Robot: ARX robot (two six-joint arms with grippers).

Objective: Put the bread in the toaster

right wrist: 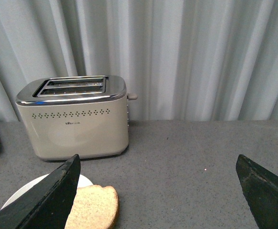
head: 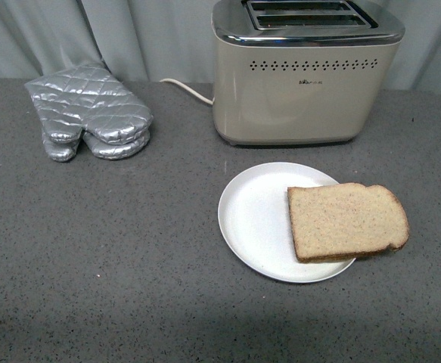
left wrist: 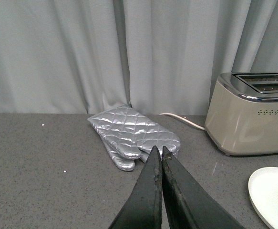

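With nothing gripped on either side, we're at the very start: the bread (head: 346, 221) lies flat on the plate (head: 250, 227), hanging over its rim, and no slice stands in the toaster (head: 303, 76). Right gripper (right wrist: 158, 160) is spread wide and empty, the bread close ahead of it but off by one finger (right wrist: 53, 195) rather than between the two, and the toaster farther ahead beyond the slice. Left gripper (left wrist: 159, 153) is pinched closed on nothing, the mitt (left wrist: 131, 136) just past its tips. Next move, I'd say, falls to the right: line up on the overhanging edge, pinch the thin slice, tip it upright, lower it into a slot (head: 303, 9). Bread looks soft and grainy, crust darker, one end rounded, so a gentle squeeze. Plate smooth and white, toaster boxy beige metal with a chrome top, mitt quilted silver, counter (head: 91, 265) speckled grey.
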